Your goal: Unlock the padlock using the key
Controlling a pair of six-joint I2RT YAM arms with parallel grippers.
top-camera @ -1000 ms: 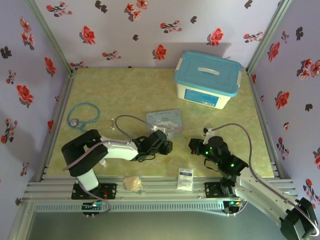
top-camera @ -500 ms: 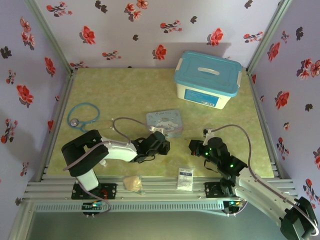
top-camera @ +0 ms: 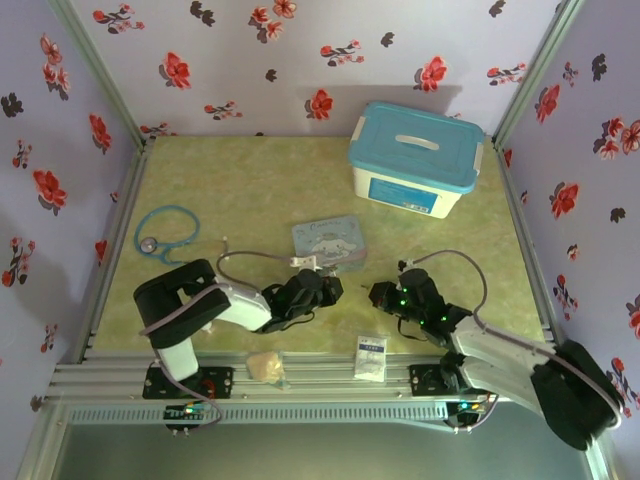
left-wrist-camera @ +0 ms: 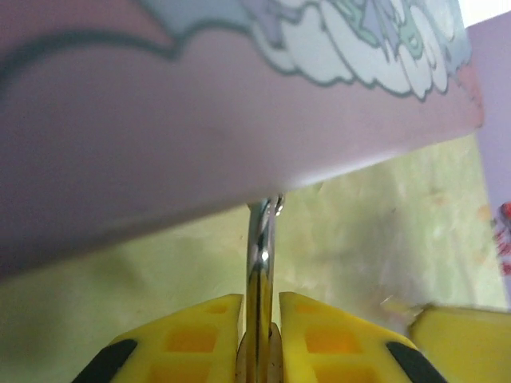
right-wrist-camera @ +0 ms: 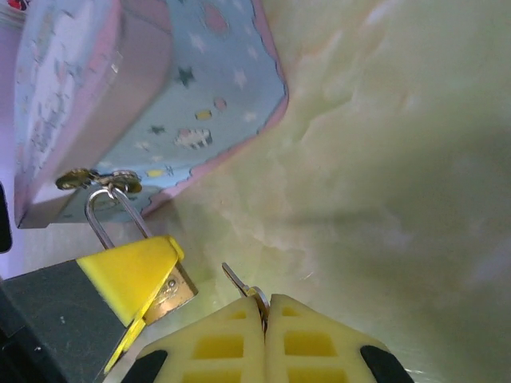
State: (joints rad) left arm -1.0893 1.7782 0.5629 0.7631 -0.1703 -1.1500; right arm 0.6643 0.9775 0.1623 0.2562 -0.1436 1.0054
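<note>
My right fingers [right-wrist-camera: 231,339] pinch the key [right-wrist-camera: 236,281] by its head near the bench's [right-wrist-camera: 383,159] front edge; it's a thin, slippery sliver. Just beyond, my left fingers [left-wrist-camera: 200,335] clamp the padlock [right-wrist-camera: 174,289], small, rigid and light. It hangs off the tin [right-wrist-camera: 184,88].

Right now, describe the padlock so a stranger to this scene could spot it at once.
Start at the blue cartoon tin. At its near side, the padlock sits at the tin's clasp, pinched in the left gripper. It's the small brass square body with a thin metal loop, unlike the grey sliver of a key in the right gripper.
</note>
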